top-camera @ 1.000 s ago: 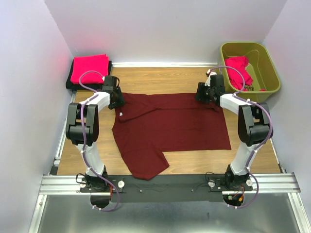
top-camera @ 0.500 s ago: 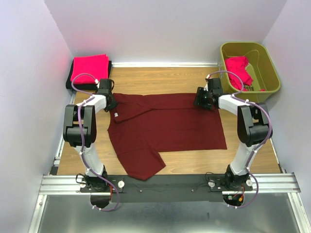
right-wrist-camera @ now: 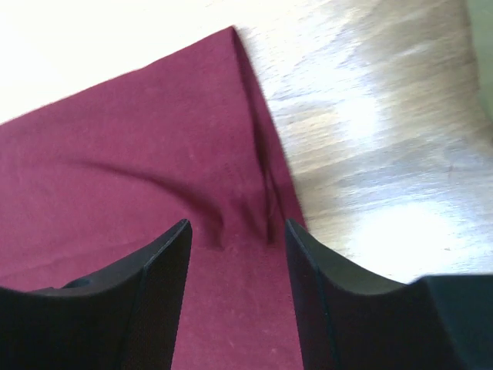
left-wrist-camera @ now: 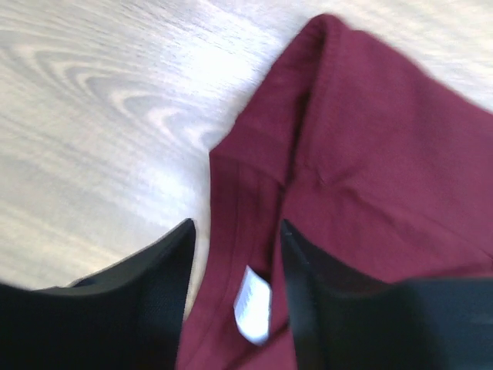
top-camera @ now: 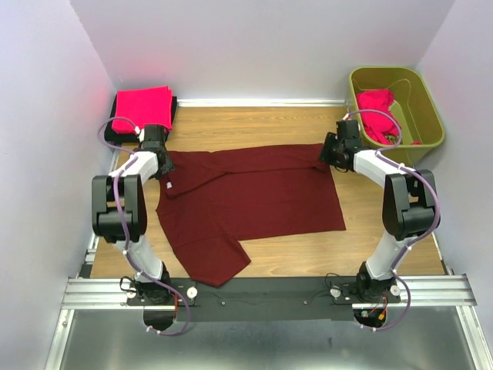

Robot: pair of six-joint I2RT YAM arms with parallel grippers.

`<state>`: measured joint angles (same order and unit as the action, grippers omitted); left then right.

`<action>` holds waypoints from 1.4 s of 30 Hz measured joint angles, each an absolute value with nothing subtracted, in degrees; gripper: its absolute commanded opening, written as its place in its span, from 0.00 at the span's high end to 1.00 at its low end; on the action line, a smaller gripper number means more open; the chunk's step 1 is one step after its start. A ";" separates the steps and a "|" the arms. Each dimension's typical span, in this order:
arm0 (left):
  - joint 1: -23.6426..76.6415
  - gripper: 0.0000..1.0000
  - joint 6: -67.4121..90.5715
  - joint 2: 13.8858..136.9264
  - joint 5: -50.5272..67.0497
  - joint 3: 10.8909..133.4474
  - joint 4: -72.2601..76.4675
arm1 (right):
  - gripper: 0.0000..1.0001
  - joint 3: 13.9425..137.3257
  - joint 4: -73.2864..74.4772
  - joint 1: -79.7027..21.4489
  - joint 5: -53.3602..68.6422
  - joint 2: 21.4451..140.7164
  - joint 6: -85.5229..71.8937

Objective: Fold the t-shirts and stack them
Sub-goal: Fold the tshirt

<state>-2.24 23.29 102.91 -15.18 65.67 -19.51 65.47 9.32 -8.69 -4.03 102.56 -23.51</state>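
A dark maroon t-shirt lies spread across the wooden table, one sleeve reaching toward the near edge. My left gripper is at its collar end. In the left wrist view the fingers stand apart, with the collar of the maroon cloth and its white tag lying between them. My right gripper hovers over the far right corner of the hem. In the right wrist view its jaws are open above wrinkled maroon cloth. A folded pinkish-red t-shirt tops a black one at the far left.
An olive-green bin stands at the far right corner with a crumpled pinkish-red shirt inside. White walls close in the table on three sides. Bare wood shows to the right of the maroon shirt.
The maroon shirt slid left across the table as my left gripper moved left at the collar. My right gripper shifted slightly right.
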 measured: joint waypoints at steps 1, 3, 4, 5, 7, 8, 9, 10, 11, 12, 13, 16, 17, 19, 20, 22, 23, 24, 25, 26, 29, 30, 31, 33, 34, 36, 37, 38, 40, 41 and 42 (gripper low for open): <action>-2.09 0.38 23.33 101.45 -15.14 65.19 -19.57 | 0.45 65.47 9.54 -8.34 -4.01 102.56 -24.14; -1.78 0.35 23.27 98.02 -14.72 64.03 -19.57 | 0.46 65.47 9.58 -8.03 -3.68 102.65 -25.34; -1.74 0.35 23.20 96.55 -14.46 63.57 -19.59 | 0.49 65.49 9.56 -7.81 -3.46 102.80 -25.69; -1.67 0.34 23.22 94.98 -14.13 63.00 -19.53 | 0.56 65.49 9.56 -7.68 -3.31 103.11 -26.33; -1.63 0.34 23.20 92.77 -13.23 61.80 -19.05 | 0.62 65.52 9.54 -7.62 -3.03 104.05 -27.62; -1.63 0.37 23.18 91.77 -12.86 60.97 -18.81 | 0.63 65.54 9.54 -7.51 -2.76 104.90 -28.18; -1.63 0.39 23.18 91.22 -12.32 60.31 -18.61 | 0.63 65.54 9.56 -7.49 -2.46 105.71 -28.60; -1.63 0.41 23.11 91.13 -11.84 59.77 -18.44 | 0.63 65.54 9.56 -7.49 -2.04 106.52 -29.23; -1.63 0.41 23.09 91.20 -11.27 59.18 -18.28 | 0.63 65.54 9.58 -7.49 -1.83 107.11 -29.65; -1.63 0.42 23.18 91.37 -11.03 58.92 -18.31 | 0.63 65.54 9.56 -7.49 -1.63 107.79 -30.09; -1.63 0.42 23.14 91.57 -10.52 58.61 -18.31 | 0.63 65.65 9.43 -7.49 -1.48 107.98 -30.46; -1.63 0.42 23.14 92.73 -9.34 58.35 -17.87 | 0.63 65.73 9.30 -7.46 -1.13 108.12 -31.73; -1.63 0.42 23.14 93.30 -9.02 58.24 -17.63 | 0.63 65.73 9.26 -7.42 -1.02 108.12 -32.16; -1.63 0.42 23.14 94.19 -8.23 57.71 -16.88 | 0.68 65.73 9.26 -7.42 -0.95 108.12 -32.62; -1.63 0.42 23.14 94.83 -7.92 57.25 -16.56 | 0.75 65.71 9.26 -7.40 -0.93 108.12 -32.86; -1.63 0.43 23.16 95.74 -7.42 56.60 -16.16 | 0.81 65.71 9.28 -7.38 -0.95 108.12 -33.19; -1.63 0.44 23.16 96.44 -7.14 56.27 -16.12 | 0.87 65.67 9.28 -7.38 -0.95 108.12 -33.10; -1.63 0.44 23.14 97.30 -6.83 55.99 -16.14 | 0.89 65.63 9.28 -7.38 -0.95 108.12 -33.10; -1.63 0.45 23.00 97.82 -6.83 55.92 -15.97 | 0.91 65.63 9.28 -7.35 -1.04 108.12 -33.08; -1.63 0.46 22.94 97.89 -6.63 56.03 -15.62 | 0.94 65.60 9.30 -7.18 -1.06 108.12 -32.99; -1.63 0.48 22.61 98.56 -6.76 56.62 -15.59 | 0.96 65.63 9.32 -7.05 -1.76 107.96 -31.38; -1.63 0.48 22.48 98.85 -6.79 56.93 -15.57 | 0.96 65.63 9.34 -7.01 -2.17 107.79 -30.74; -1.63 0.48 22.44 99.00 -6.83 57.08 -15.59 | 0.96 65.63 9.45 -6.94 -2.76 107.46 -29.58; -1.63 0.48 22.31 99.24 -6.83 57.32 -15.55 | 0.96 65.63 9.47 -6.90 -3.79 107.04 -27.77; -1.63 0.48 22.31 99.24 -6.85 57.32 -15.55 | 0.96 65.63 9.52 -6.90 -4.25 106.83 -26.83; -1.63 0.48 22.26 99.24 -6.90 57.32 -15.57 | 0.95 65.63 9.56 -6.90 -5.23 106.48 -24.88; -1.63 0.48 22.26 99.24 -6.90 57.32 -15.57 | 0.94 65.63 9.58 -6.90 -5.43 106.43 -24.23; -1.63 0.48 22.26 99.24 -6.90 57.32 -15.57 | 0.94 65.63 9.61 -6.90 -5.61 106.39 -23.42; -1.63 0.48 22.26 99.24 -6.92 57.34 -15.57 | 0.91 65.63 9.85 -6.90 -5.76 106.39 -21.98; -1.63 0.48 22.24 99.24 -6.94 57.34 -15.59 | 0.90 65.63 10.02 -6.90 -5.76 106.39 -21.65; -1.63 0.48 22.24 99.24 -6.98 57.34 -15.62 | 0.88 65.63 10.26 -6.90 -5.76 106.39 -21.26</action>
<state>-1.63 22.24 99.24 -6.98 57.34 -15.62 65.63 10.26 -6.90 -5.76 106.39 -21.26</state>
